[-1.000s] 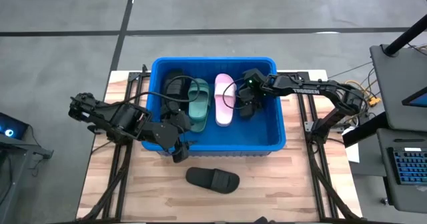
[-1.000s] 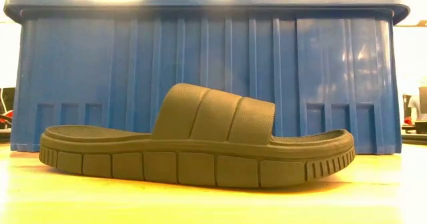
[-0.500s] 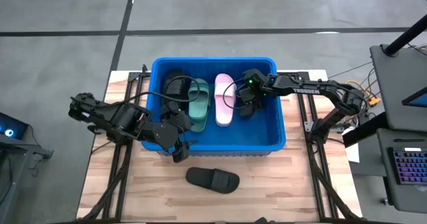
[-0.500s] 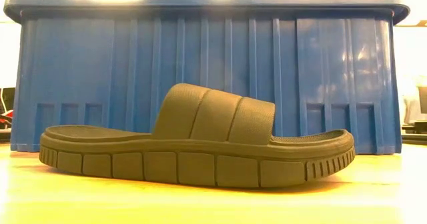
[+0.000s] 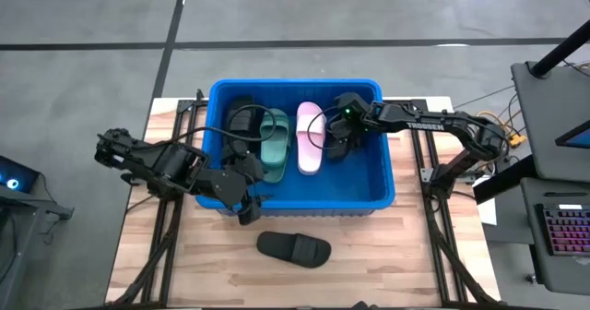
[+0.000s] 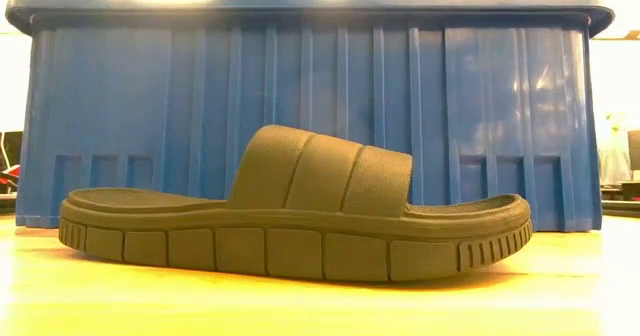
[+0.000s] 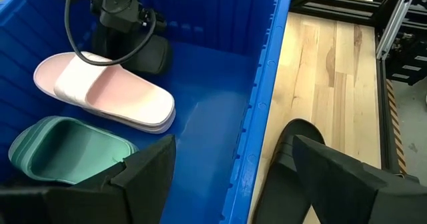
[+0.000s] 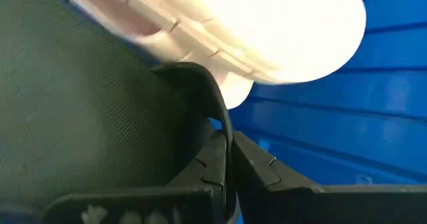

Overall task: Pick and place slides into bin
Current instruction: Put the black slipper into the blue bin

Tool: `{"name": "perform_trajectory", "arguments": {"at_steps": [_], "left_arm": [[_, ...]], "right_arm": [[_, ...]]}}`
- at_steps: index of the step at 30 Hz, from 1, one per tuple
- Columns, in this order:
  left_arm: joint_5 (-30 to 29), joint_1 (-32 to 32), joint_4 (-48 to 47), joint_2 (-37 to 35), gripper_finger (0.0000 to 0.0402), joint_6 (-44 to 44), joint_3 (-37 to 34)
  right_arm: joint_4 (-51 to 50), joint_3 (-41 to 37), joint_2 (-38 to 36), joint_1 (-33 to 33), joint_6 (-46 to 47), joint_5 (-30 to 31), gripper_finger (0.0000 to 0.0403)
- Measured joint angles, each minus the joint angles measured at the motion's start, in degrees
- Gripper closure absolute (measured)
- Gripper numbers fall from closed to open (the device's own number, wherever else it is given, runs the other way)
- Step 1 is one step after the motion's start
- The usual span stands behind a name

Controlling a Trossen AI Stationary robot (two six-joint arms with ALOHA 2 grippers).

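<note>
Slides [image 5: 309, 137] lie in the bin [image 5: 367, 199]; one black slide [image 5: 293, 247] (outside) on the table [image 5: 387, 255].

Four slides [image 5: 286, 137] lie side by side in the bin [image 5: 373, 196]; a fifth slide [image 5: 293, 247] lies on the table [image 5: 387, 264] before it.

"TROSSEN" lettering on right arm [image 5: 417, 121].

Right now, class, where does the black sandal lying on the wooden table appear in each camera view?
High view: black sandal on the table, in front of the blue bin.
Low view: fills the foreground, bin wall behind.
Left wrist view: partly visible outside the bin rim.
Right wrist view: not shown.
Shared landmark: the blue bin.
</note>
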Motion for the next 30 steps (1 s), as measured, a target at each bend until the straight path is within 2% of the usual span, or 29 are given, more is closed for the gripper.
{"name": "perform_trajectory", "arguments": {"at_steps": [12, 17, 23, 30], "left_arm": [[-0.01, 0.0, -0.02, 0.0, 0.0119, 0.03, 0.0], [-0.01, 0.0, 0.0, 0.0, 0.0119, 0.03, 0.0], [-0.01, 0.0, 0.0, 0.0, 0.0119, 0.03, 0.0], [0.01, 0.0, 0.0, 0.0, 0.0119, -0.01, 0.0]], "right_arm": [[-0.53, 0.1, 1.18, 0.02, 0.2, -0.08, 0.0394], [-4.01, 0.09, 1.18, 0.02, 0.28, 0.25, 0.039], [-5.76, 0.05, 1.2, -0.01, 3.7, 0.5, 0.036], [-6.02, 0.1, 1.2, -0.02, 5.34, 0.48, 0.0304]]}}
